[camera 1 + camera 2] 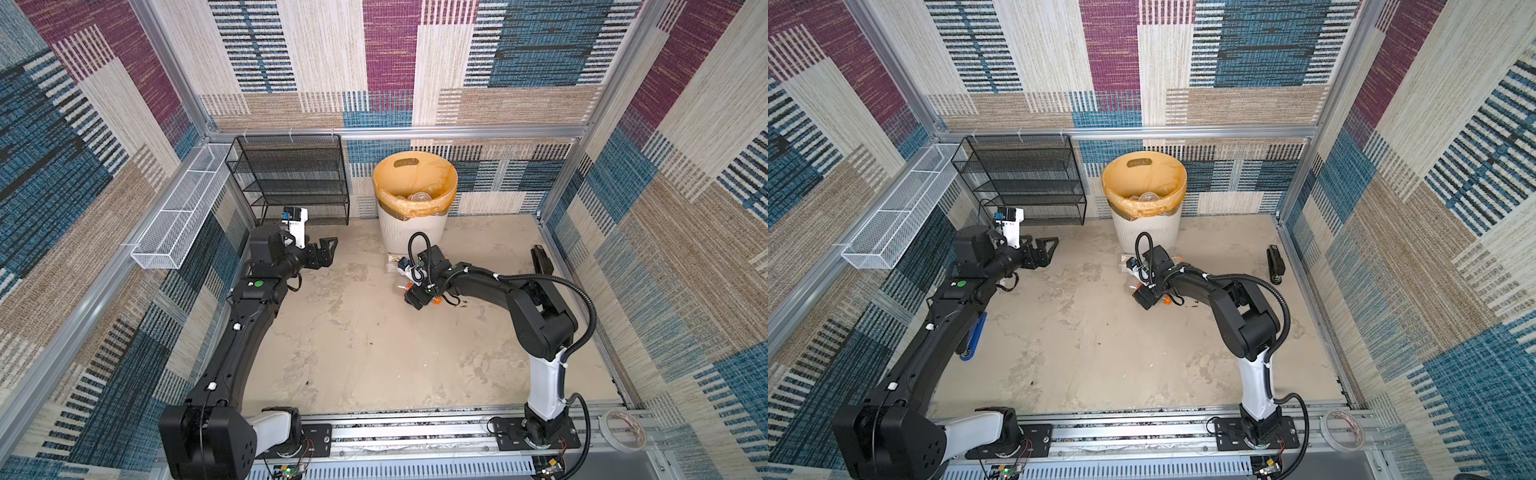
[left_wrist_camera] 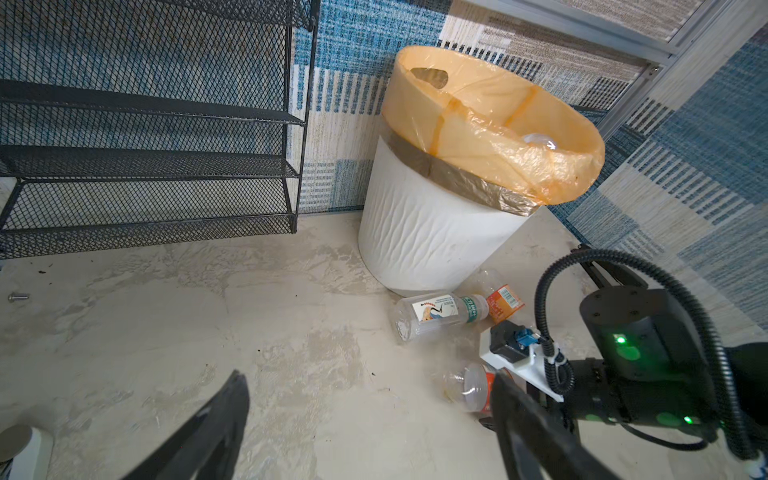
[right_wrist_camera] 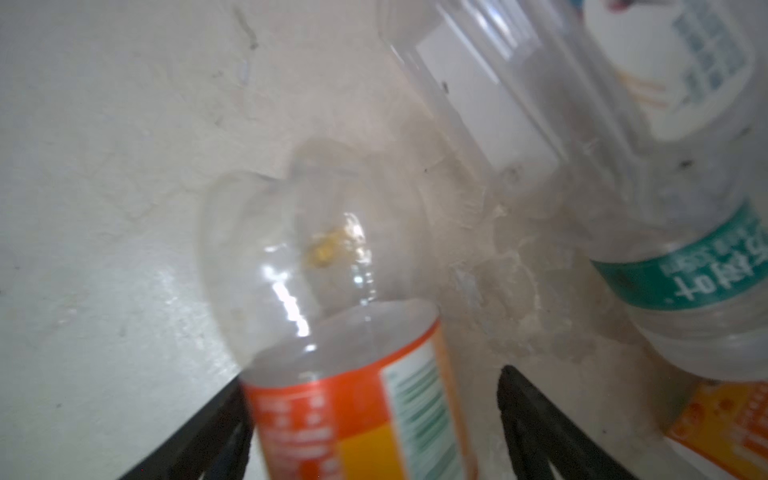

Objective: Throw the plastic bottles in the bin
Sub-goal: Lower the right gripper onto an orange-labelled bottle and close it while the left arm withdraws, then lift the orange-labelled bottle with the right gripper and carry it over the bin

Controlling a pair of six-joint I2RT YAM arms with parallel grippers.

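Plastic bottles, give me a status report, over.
Left end effector open, empty. Right end effector open, straddling lying orange-label bottle. Green-banded bottle lies close beside, near bin.

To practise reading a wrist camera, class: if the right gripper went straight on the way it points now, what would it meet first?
The orange-labelled clear bottle: it lies on the table right between the right gripper's open jaws. Depth is blurred, so how near is unclear.
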